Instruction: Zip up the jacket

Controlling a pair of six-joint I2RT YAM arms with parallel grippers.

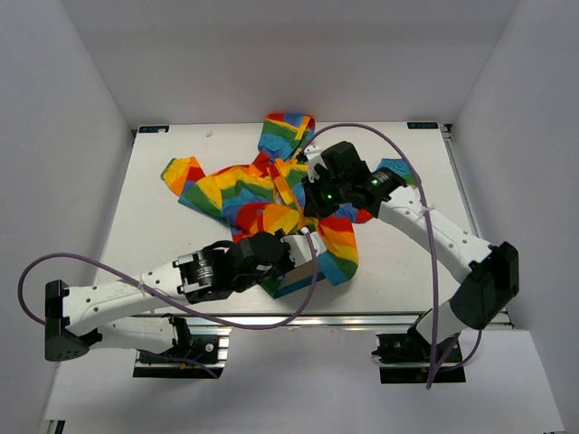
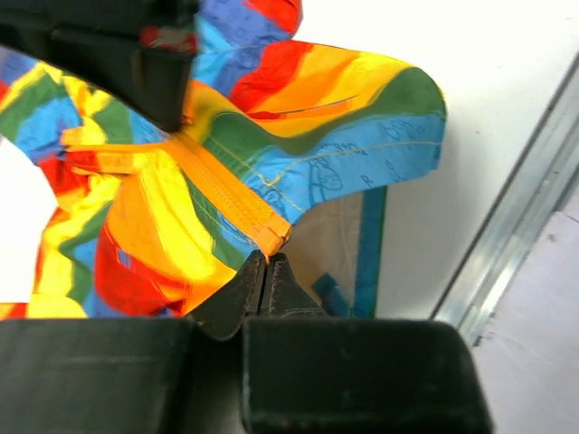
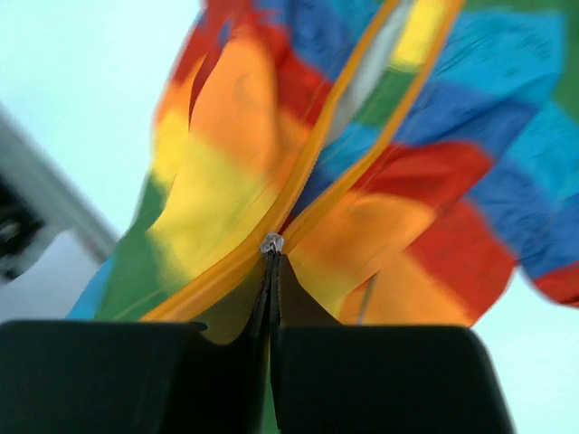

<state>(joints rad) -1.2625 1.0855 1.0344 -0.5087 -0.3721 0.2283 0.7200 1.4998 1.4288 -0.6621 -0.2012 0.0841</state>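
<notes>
Left claw (image 2: pixel 266 271) pinches the jacket (image 2: pixel 362 154) hem; right claw (image 3: pixel 271 276) pinches the zipper slider (image 3: pixel 271 242).

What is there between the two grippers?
The jacket: its orange zipper band runs from the left gripper to the right gripper, clearest in the left wrist view.
</notes>
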